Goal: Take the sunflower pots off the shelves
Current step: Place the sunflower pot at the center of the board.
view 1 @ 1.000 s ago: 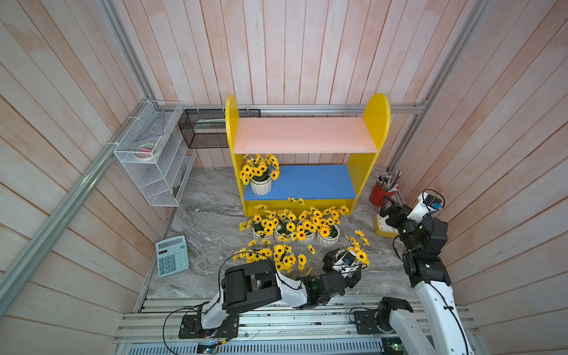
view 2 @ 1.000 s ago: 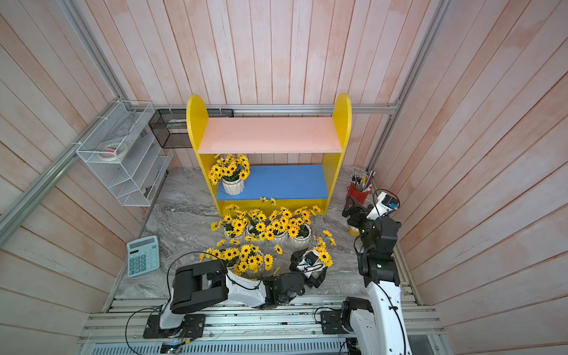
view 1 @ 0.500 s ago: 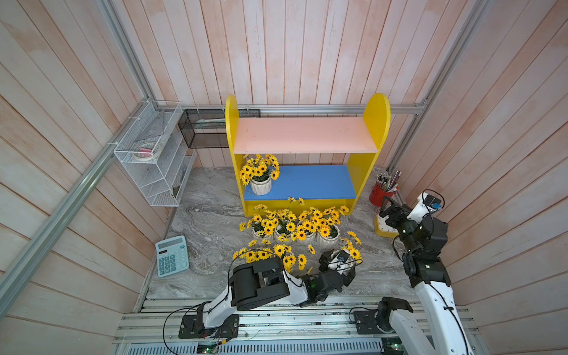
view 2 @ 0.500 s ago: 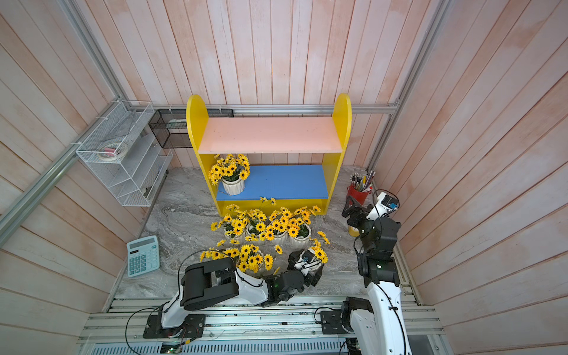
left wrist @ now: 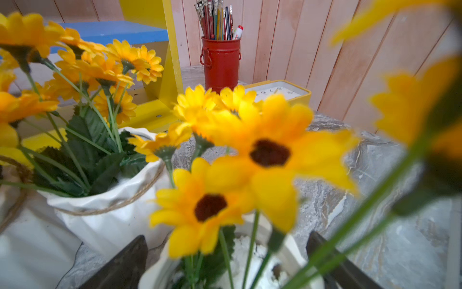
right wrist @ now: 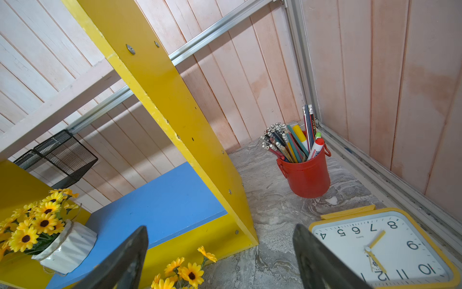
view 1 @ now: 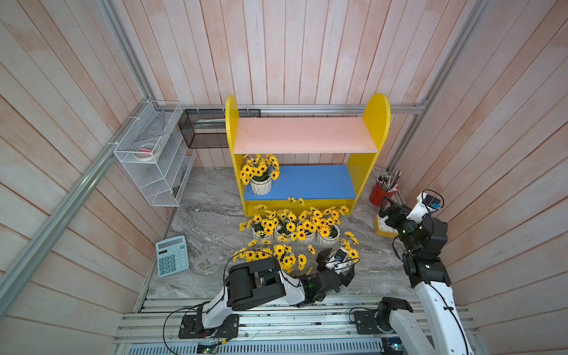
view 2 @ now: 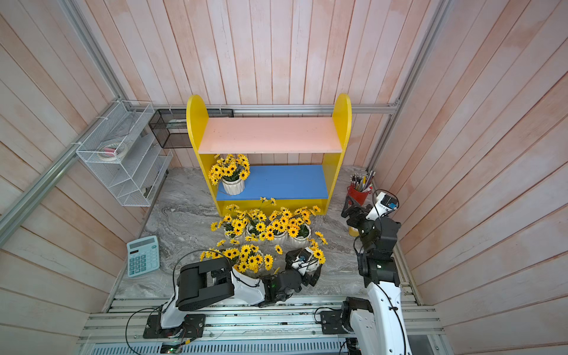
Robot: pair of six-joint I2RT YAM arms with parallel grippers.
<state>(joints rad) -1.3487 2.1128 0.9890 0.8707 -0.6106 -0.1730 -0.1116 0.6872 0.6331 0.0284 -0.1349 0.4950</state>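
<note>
The yellow shelves [view 1: 372,116] have a bare pink upper board and a blue lower board [view 1: 313,181]. One sunflower pot [view 1: 260,184] [view 2: 233,185] [right wrist: 67,247] stands at the blue board's left end. Several more pots [view 1: 292,229] [view 2: 264,230] stand on the marble in front. My left gripper [view 1: 336,261] [left wrist: 226,236] is open, its fingers on either side of a pot [left wrist: 287,248] at the right end of the near row. Marble shows between one finger [left wrist: 130,260] and that pot. My right gripper [view 1: 388,209] [right wrist: 220,227] hangs open and empty beside the shelves' right panel.
A red pencil cup [view 1: 380,196] and a yellow clock [view 1: 382,230] sit on the marble under the right gripper. A calculator [view 1: 171,255] lies at the front left. A white wire rack [view 1: 153,153] and a black mesh basket [view 1: 203,132] hang on the walls.
My left gripper and the pot between its fingers have shifted slightly left, and the arm's elbow has swung right. The right arm has not moved.
</note>
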